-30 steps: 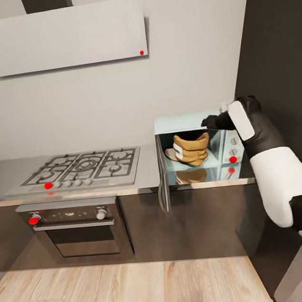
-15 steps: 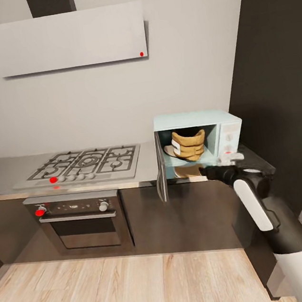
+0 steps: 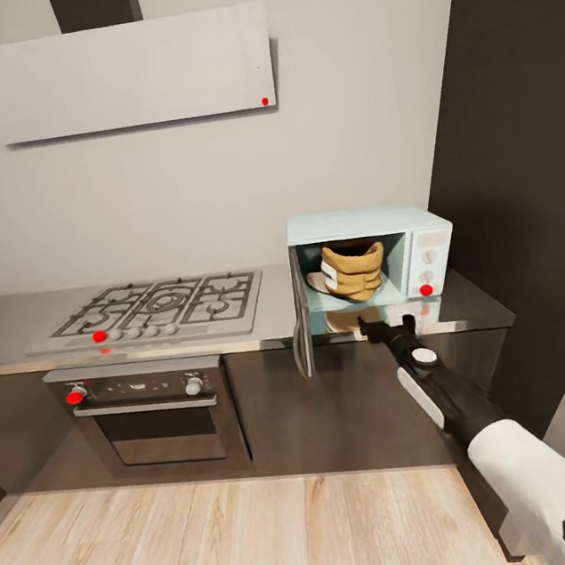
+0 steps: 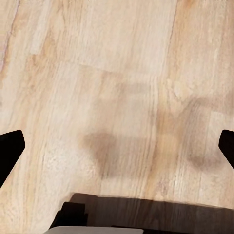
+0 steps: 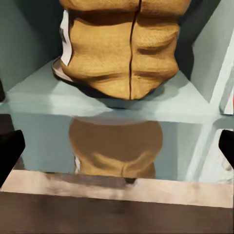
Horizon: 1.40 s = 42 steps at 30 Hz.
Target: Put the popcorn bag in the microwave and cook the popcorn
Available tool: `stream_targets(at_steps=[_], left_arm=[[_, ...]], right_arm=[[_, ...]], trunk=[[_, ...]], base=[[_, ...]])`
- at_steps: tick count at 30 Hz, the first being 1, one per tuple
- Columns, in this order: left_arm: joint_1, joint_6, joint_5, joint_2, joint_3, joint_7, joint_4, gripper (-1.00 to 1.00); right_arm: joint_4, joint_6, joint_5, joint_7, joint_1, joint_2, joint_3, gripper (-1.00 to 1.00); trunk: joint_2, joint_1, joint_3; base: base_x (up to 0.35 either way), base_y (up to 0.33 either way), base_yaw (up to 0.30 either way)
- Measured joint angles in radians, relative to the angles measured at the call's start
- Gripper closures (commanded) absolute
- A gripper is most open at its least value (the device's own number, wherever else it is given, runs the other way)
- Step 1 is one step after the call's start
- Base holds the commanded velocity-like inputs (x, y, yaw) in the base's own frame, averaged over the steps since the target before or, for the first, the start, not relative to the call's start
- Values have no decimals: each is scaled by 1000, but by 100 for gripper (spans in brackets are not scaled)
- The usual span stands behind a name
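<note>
The pale mint-blue microwave [image 3: 360, 225] stands on the grey countertop [image 3: 278, 314] with its door [image 3: 300, 327] swung open to the left. The mustard-tan popcorn bag [image 3: 354, 272] sits upright inside on the microwave's floor [image 5: 39, 92]; up close the bag [image 5: 124, 53] is crumpled, and its reflection lies on the glossy countertop. My right gripper [image 3: 384, 327] [image 5: 117, 146] hovers open at the counter's front edge, just before the microwave's opening, apart from the bag. My left gripper [image 4: 117, 146] hangs open over the wood floor, holding nothing. No popcorn pieces are visible.
A steel gas hob [image 3: 156, 309] lies left of the microwave, with a dark oven [image 3: 152, 409] under it and a white hood [image 3: 109, 73] above. A tall dark cabinet [image 3: 524, 150] stands right of the microwave. Pale wood floor [image 3: 220, 543] runs along the cabinets.
My right arm dropped from beside the microwave's knob panel to the counter edge, then shifted left in front of the opening. The view also shifted slightly. The bag stayed inside.
</note>
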Motion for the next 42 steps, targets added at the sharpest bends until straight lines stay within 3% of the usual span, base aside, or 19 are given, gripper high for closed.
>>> stream_targets(at_steps=[2,3,7,11,13,18,42], left_arm=[[0,0,0,0,1,-1,0,-100],[0,0,0,0,1,-1,0,-100],[-2,0,-1,0,0,-1,0,-100],[-2,0,-8,-2,-7,-2,0,-100],[-1,0,-7,1,-8,-2,0,-100],[-4,0,-3,3,-4,-2,0,-100],[-3,0,-14,3,-15,-11,0,-100]], right_arm=[[231,-72,3,73,-107,15,-3,-100],[300,-99,3,86,-137,27,-5,-100],[412,-134,5,99,-232,53,-38,-100],[521,-169,6,95,-307,83,-46,-100],[532,-211,7,87,-314,84,-46,-100],[557,-234,14,37,-315,85,-44,-100],[569,-234,20,24,-311,83,-33,-100]], trunk=[[0,0,0],[0,0,0],[0,0,0],[0,0,0],[0,0,0],[0,-1,0],[0,0,0]], base=[[0,0,0],[0,0,0],[0,0,0],[17,0,0],[223,0,0],[296,0,0],[126,0,0]])
